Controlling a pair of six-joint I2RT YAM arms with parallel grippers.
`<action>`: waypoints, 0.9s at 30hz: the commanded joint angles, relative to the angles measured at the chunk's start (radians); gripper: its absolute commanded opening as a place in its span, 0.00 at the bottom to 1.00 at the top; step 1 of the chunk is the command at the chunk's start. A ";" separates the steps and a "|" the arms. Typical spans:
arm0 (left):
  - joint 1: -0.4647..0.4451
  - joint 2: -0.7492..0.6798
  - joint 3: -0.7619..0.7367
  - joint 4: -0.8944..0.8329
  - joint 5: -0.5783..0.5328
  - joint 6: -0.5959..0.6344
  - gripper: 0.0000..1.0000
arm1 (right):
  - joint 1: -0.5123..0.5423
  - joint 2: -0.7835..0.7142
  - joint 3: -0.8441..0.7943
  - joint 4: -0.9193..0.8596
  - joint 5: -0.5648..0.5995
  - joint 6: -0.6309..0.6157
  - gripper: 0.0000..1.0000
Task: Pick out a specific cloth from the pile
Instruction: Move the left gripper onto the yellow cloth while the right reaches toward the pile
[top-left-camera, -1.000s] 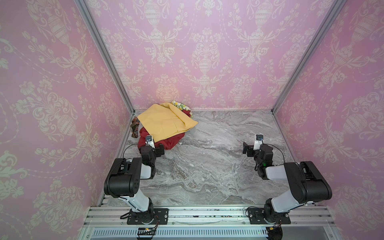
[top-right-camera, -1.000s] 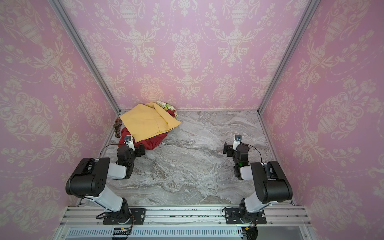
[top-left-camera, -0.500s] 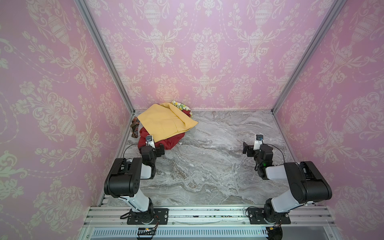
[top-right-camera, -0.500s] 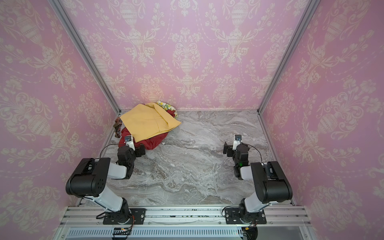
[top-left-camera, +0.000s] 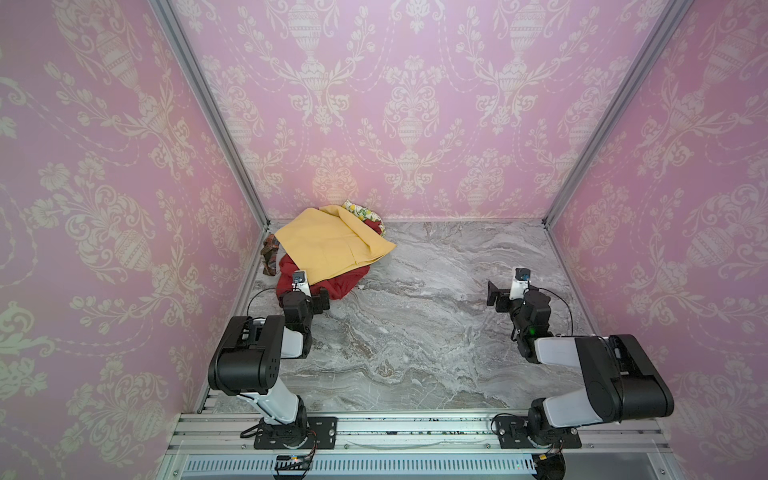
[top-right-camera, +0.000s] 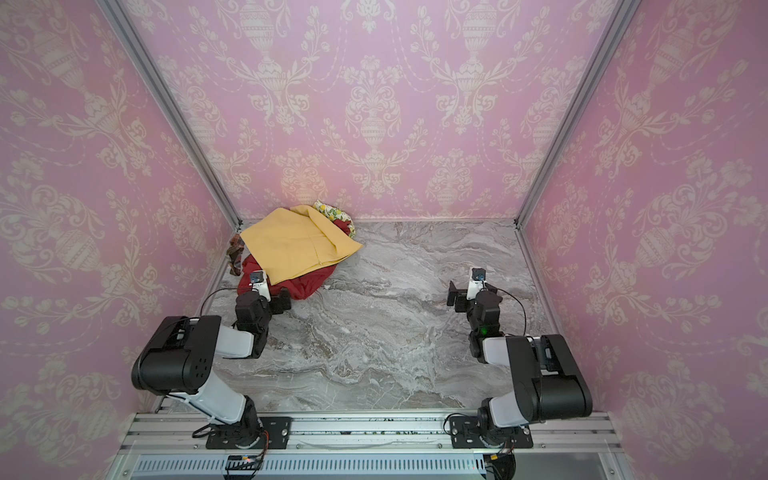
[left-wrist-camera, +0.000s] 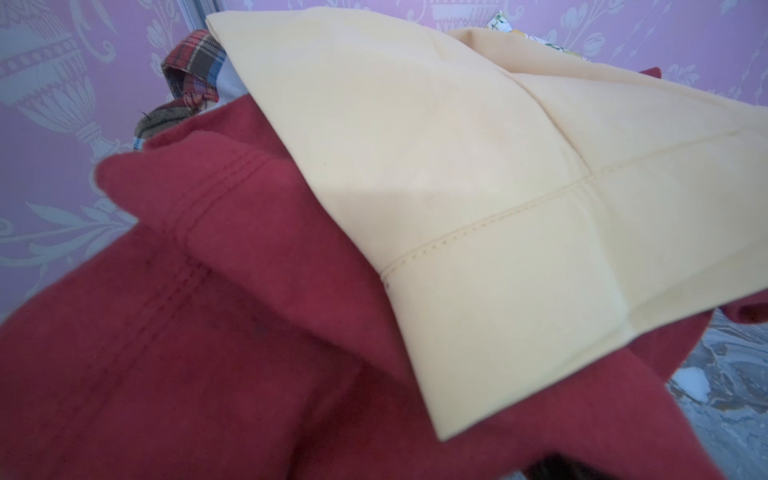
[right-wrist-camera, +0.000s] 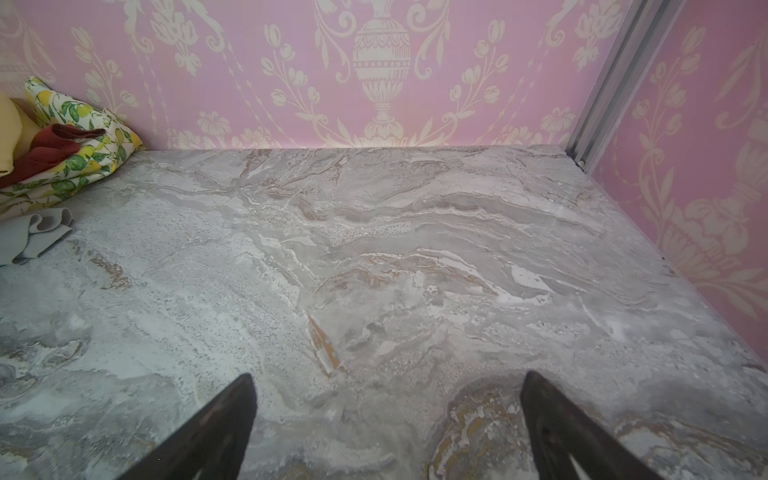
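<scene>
Marble tabletop (top-left-camera: 436, 353) and pink-papered walls look in both top views just as they did 1 second ago: nothing there has shifted, and my left arm sits where it was, but my right arm has moved a little. At 11 o'clock on the table lies the pile (top-left-camera: 328, 249), with the yellow cloth (top-left-camera: 324, 245) on top, the red cloth (top-left-camera: 345, 284) under it, the lemon-print cloth (top-left-camera: 365, 211) at the back and the plaid cloth (top-left-camera: 269, 258) by the wall. The piece I am after does not show from up here. My left pincer (top-left-camera: 322, 300) sits at 9 o'clock, at the red hem, touching or just short of it. My right pincer (top-left-camera: 496, 296) is at 3 o'clock, well apart from the heap. In the left wrist view red and yellow fill most of it. My jaws there stand spread, with nothing pinched that I can see. In the right wrist view my fingers (right-wrist-camera: 216, 428) are spread wide over bare marble, empty. The grey cloth (right-wrist-camera: 33, 237) pokes out as a soft fold on the marble, just beside the lemon print. With no change in the heap, I judge the picking has not begun, and the grey must be drawn from beneath the heap.
</scene>
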 joint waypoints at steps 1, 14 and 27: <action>-0.014 -0.016 0.006 -0.012 0.021 0.038 0.99 | -0.004 -0.082 0.017 -0.114 0.002 0.020 1.00; -0.120 -0.273 0.092 -0.427 -0.117 0.028 0.99 | 0.107 -0.136 0.322 -0.494 0.024 0.220 0.99; -0.146 -0.563 0.330 -1.130 -0.140 -0.185 0.99 | 0.400 0.195 0.650 -0.585 -0.004 0.480 0.87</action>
